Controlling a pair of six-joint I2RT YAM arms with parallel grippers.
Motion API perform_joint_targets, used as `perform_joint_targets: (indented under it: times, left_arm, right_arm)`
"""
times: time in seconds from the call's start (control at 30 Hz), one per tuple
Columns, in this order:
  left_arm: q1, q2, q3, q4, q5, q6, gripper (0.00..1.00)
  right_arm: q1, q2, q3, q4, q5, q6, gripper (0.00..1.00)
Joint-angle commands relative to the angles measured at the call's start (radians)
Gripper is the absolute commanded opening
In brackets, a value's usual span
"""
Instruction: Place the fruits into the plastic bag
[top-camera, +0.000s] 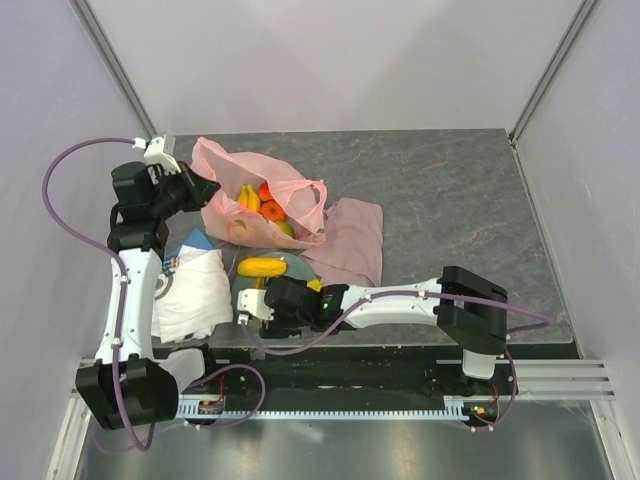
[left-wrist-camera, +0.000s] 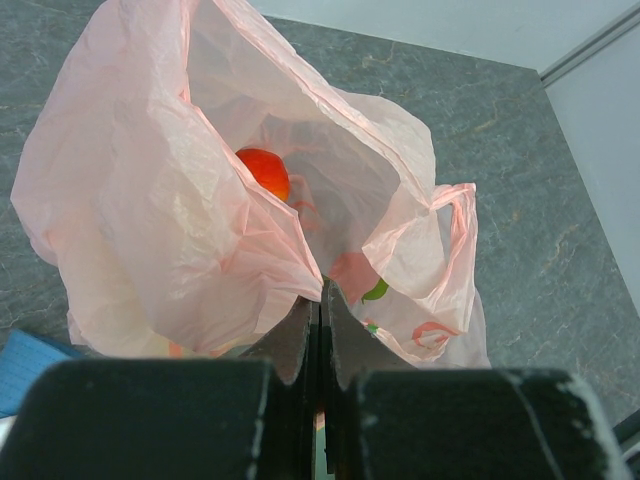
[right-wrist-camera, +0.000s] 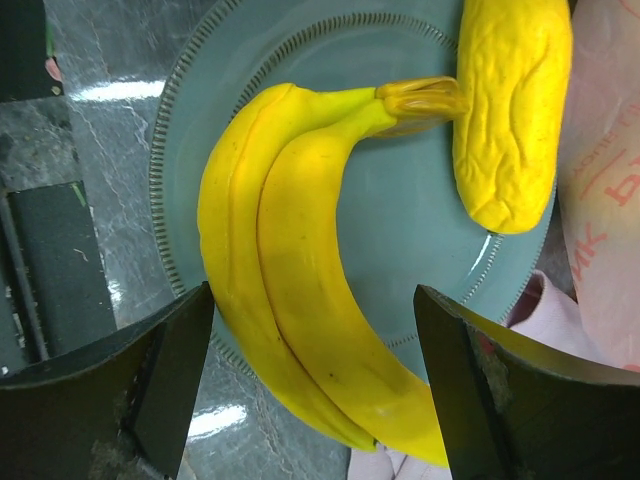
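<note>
Up in the upper left of the top view, my left fingers (top-camera: 208, 188) are shut tight on the edge of the bag (top-camera: 215, 160). From my left wrist I see them pressed flat together at the bottom middle, with thin pink plastic pinched between them. The bag stands open above them. Deep inside sits a round orange-red fruit (left-wrist-camera: 262, 172), a little left of the middle. A bit of a green fruit (left-wrist-camera: 376, 291) peeks out lower down on the right. From above I also see some yellow fruit (top-camera: 248, 197) in the bag, beside the orange-red one.

Down in the lower middle of the top view, my right fingers (top-camera: 258, 305) hang over the plate (right-wrist-camera: 400, 230). They are spread wide apart and grip nothing. From my right wrist, one is at the lower left and one at the lower right, and the bananas (right-wrist-camera: 290, 300) lie on the plate between them. The left one is just beside the bananas; I cannot tell if it touches. A long yellow fruit (right-wrist-camera: 510, 110) lies at the upper right of that view, by the banana stem.

On the table (top-camera: 440, 190), a pink cloth (top-camera: 350, 240) lies right of the bag, and a white cloth (top-camera: 195, 290) lies lower left.
</note>
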Motion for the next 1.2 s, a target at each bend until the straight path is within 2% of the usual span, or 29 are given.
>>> perform_joint_targets:
  times: [0.0, 0.2, 0.3, 0.43, 0.6, 0.87, 0.97, 1.07, 1.17]
  left_arm:
    - [-0.003, -0.005, 0.001, 0.041, 0.007, -0.012, 0.02]
    - [-0.003, -0.006, 0.001, 0.04, 0.008, -0.011, 0.02]
    - [-0.003, -0.008, 0.0, 0.04, 0.008, -0.011, 0.02]
    - [-0.003, -0.008, 0.0, 0.04, 0.007, -0.011, 0.01]
    - [-0.003, -0.008, 0.001, 0.038, 0.007, -0.011, 0.02]
    - [-0.003, -0.011, 0.0, 0.04, 0.005, -0.009, 0.01]
    - [-0.003, -0.009, 0.0, 0.04, 0.005, -0.011, 0.02]
    - [-0.003, -0.009, 0.0, 0.041, 0.005, -0.009, 0.02]
    - [-0.003, -0.009, 0.0, 0.04, 0.005, -0.009, 0.01]
  right_arm:
    - [0.003, 0.029, 0.049, 0.006, 0.028, -0.059, 0.88]
    - [0.003, 0.052, 0.072, -0.008, -0.004, -0.085, 0.86]
    - [0.003, 0.073, 0.087, -0.029, -0.022, -0.096, 0.8]
    - [0.003, 0.096, 0.109, -0.068, -0.054, -0.102, 0.65]
    - [0.003, 0.098, 0.118, -0.088, -0.068, -0.099, 0.51]
    - [0.003, 0.064, 0.118, -0.091, -0.123, -0.091, 0.43]
    - [0.003, 0.046, 0.118, -0.091, -0.123, -0.073, 0.35]
    - [0.001, 0.026, 0.12, -0.094, -0.097, -0.045, 0.2]
    - [0.001, -0.013, 0.104, -0.088, -0.102, -0.022, 0.14]
